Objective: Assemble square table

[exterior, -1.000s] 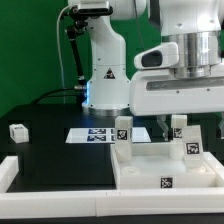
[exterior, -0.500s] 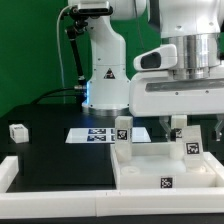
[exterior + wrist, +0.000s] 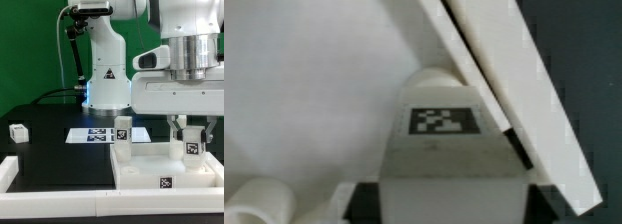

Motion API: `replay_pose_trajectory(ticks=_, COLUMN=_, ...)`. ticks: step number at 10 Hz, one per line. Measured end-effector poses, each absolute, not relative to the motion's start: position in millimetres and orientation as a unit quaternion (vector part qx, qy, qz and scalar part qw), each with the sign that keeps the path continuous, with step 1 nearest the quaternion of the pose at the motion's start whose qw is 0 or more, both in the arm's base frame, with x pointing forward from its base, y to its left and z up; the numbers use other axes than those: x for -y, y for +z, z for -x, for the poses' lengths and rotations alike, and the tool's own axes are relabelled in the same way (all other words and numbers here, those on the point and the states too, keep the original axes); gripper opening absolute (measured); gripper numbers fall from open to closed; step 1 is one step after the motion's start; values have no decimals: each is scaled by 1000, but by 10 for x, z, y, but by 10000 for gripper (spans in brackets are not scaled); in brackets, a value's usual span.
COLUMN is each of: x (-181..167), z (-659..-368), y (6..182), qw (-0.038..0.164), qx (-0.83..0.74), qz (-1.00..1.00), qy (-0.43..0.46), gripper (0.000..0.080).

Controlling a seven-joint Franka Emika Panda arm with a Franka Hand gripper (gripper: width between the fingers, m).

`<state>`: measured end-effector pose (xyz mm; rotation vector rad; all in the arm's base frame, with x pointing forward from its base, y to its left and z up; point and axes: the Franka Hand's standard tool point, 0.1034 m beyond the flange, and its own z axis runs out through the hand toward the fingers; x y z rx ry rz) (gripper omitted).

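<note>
The white square tabletop (image 3: 150,165) lies at the exterior view's lower right, its raised rim (image 3: 491,80) crossing the wrist view. Three white tagged legs stand upright on it: one (image 3: 122,133) at its far corner on the exterior view's left, another (image 3: 190,147) at its far corner on the right, and a third nearer the front on the right. My gripper (image 3: 189,134) hangs straight over that third leg (image 3: 441,150), and both dark fingers (image 3: 352,200) press against its sides, with no gap showing. A fourth leg (image 3: 17,130) lies loose on the black mat at the exterior view's left.
The marker board (image 3: 98,135) lies flat behind the tabletop. White border bars (image 3: 60,188) edge the mat at the front and left. The robot's base (image 3: 105,80) stands at the back. A rounded white part (image 3: 249,200) shows beside the held leg.
The fingers have drawn in from wide apart to the sides of the near right leg. The arm itself has hardly moved, but the held leg, which leaned before, now stands straight.
</note>
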<state>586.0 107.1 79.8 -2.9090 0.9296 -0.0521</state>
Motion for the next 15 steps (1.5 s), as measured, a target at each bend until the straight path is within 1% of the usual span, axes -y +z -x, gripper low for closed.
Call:
replay_pose_trajectory(ticks=4, x=-1098, z=-5906, y=786, qw=53, qx=-558, qz=828, qy=-7, gripper=290)
replay_pose_trajectory(ticks=5, x=-1141, z=-5933, y=787, qw=61, qx=-611, qz=789, qy=-11, gripper=290)
replay_pose_trajectory(ticks=6, x=-1204, z=-5993, y=799, qw=76, qx=-662, qz=745, qy=-22, gripper=290)
replay_pose_trajectory(ticks=7, x=-1233, z=-6054, y=808, qw=91, qx=-693, qz=714, qy=-36, gripper=290)
replay_pose_trajectory(ticks=8, x=-1234, z=-6086, y=810, qw=102, qx=-736, qz=668, qy=-40, gripper=290)
replay_pose_trajectory(ticks=11, x=-1230, z=-6086, y=808, qw=105, qx=-742, qz=661, qy=-40, gripper=291)
replay_pose_trajectory(ticks=12, x=-1246, z=-6081, y=806, qw=103, qx=-729, qz=676, qy=-42, gripper=480)
replay_pose_trajectory(ticks=13, x=-1349, z=-6033, y=790, qw=88, qx=-708, qz=700, qy=-39, gripper=480)
replay_pose_trajectory(ticks=14, x=-1458, z=-6002, y=805, qw=59, qx=-654, qz=753, qy=-32, gripper=611)
replay_pose_trajectory(ticks=15, x=-1508, z=-6055, y=855, qw=43, qx=-594, qz=802, qy=-36, gripper=638)
